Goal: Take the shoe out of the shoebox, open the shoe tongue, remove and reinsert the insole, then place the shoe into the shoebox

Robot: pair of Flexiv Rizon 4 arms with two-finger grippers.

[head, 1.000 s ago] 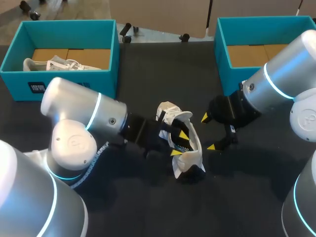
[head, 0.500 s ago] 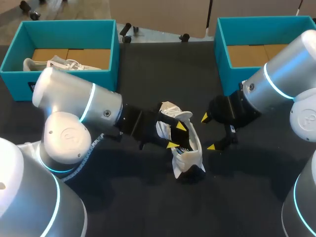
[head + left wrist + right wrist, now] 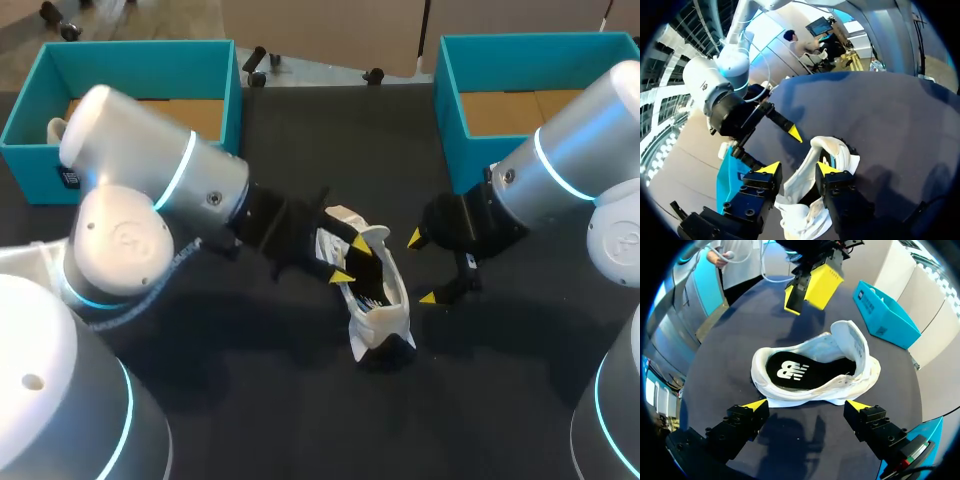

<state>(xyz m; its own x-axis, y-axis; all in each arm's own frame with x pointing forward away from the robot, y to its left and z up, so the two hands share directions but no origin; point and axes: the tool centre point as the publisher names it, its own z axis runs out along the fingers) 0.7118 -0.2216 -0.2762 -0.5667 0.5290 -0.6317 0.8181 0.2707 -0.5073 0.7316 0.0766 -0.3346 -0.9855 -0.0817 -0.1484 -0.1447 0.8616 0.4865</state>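
White shoe [image 3: 378,300] laid mid-worktop [image 3: 300,400], black insole [image 3: 805,371] seen inside. Left end effector [image 3: 350,259] held apart above shoe's rim, nothing clamped. Right end effector [image 3: 421,268] spread wide, just beside shoe.

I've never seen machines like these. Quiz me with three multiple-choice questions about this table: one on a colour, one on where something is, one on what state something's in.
1. What colour are the left box and right box? A red; B teal; C white.
2. Where is the white shoe between the arms? A in the left box; B in the right box; C on the table, outside both boxes.
3. How is the right pincer? A open, holding nothing; B shut on the shoe; C gripping a lid.
Answers: 1 B: their walls are teal. 2 C: it lies on the dark tabletop, the right pincer beside it. 3 A: its yellow tips stand apart, touching nothing.
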